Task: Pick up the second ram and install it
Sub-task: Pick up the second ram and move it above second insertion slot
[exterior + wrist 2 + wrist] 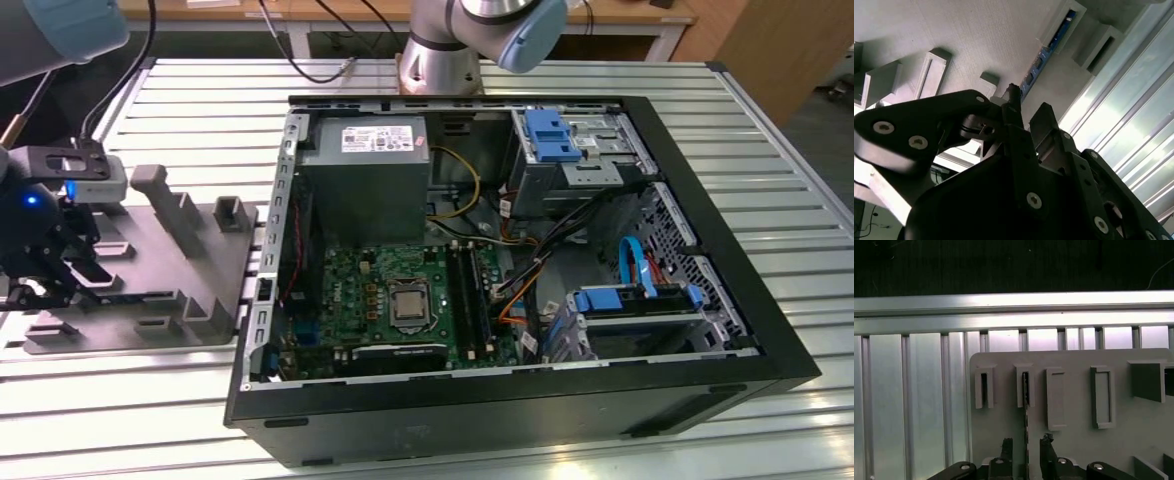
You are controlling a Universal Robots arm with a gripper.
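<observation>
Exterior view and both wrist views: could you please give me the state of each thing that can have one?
second ram: standing on edge in a slot of the grey holder, not lifted.
gripper: open, one finger on either side of the ram, not touching it.
grey holder: lying flat on the slatted table.
computer case: on its side, panel off, inside exposed.

The second ram [1042,60] is a thin, long blue-green board with small dark chips. It stands on its long edge in the grey holder [1074,440], one end in a raised pocket, near the bench's [924,405] edge.
</observation>
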